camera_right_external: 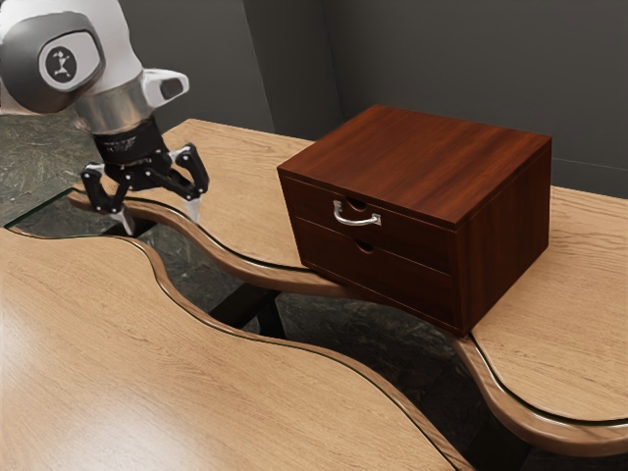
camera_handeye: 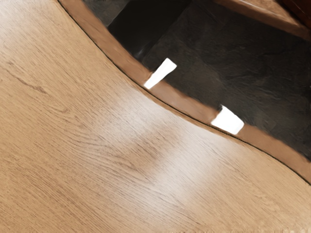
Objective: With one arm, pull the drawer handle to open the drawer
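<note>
Exterior view | end effector [camera_right_external: 161, 218] spread, empty | drawer handle [camera_right_external: 355, 216] well apart at its 3 o'clock, drawer [camera_right_external: 417, 231] shut | risk: your approach misaligns, fingers [camera_right_external: 126, 222] strike the drawer front instead.

No words or numbers can be read; the only sign is a small white emblem [camera_right_external: 60, 63] on the dark grey round cap [camera_right_external: 80, 44] of the white robot arm [camera_right_external: 113, 39].

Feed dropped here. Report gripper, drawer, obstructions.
Open, empty gripper over table edge, well short of cabinet. Its top drawer shut, handle untouched. Nothing between gripper and handle.
</note>
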Tool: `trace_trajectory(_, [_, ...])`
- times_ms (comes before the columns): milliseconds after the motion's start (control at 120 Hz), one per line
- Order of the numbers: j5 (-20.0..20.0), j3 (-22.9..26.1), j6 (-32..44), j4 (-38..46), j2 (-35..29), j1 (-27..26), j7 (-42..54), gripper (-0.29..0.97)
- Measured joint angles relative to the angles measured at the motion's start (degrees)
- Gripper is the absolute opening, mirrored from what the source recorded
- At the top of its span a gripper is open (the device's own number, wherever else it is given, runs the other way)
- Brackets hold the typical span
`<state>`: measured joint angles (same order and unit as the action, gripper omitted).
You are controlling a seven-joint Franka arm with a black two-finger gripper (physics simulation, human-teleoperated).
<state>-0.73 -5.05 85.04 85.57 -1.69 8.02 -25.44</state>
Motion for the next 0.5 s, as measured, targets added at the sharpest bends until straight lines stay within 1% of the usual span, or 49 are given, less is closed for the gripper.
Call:
trace_trajectory(167, [1.2,-0.5,0.9,0.0,-0.2,-5.3,7.0,0.66])
trace_trajectory(200, [1.2,0.1,0.3,-0.1,-0.9,-6.0,5.6,0.66])
trace_trajectory(233, [2.0,1.2,-0.5,-0.8,-1.8,-6.3,1.7,0.65])
trace_trajectory(258, [4.8,-1.3,-1.2,0.6,-2.4,-9.4,-1.1,0.65])
trace_trajectory(283, [6.9,-3.0,-2.1,1.7,-2.6,-10.7,-3.7,0.65])
trace_trajectory(317, [8.7,-4.9,-3.8,1.9,-3.1,-11.2,-6.9,0.65])
trace_trajectory(367, [11.2,-10.5,-5.9,2.7,-3.5,-12.3,-10.9,0.65])
trace_trajectory(400, [12.6,-13.3,-7.1,3.4,-3.7,-11.3,-12.9,0.65])
trace_trajectory(417, [12.8,-14.2,-7.7,3.7,-3.7,-10.7,-13.8,0.65])
trace_trajectory(450, [11.1,-15.2,-8.6,4.1,-4.0,-10.3,-15.5,0.65])
trace_trajectory(500, [9.7,-16.6,-10.3,4.5,-4.7,-12.9,-18.0,0.66])
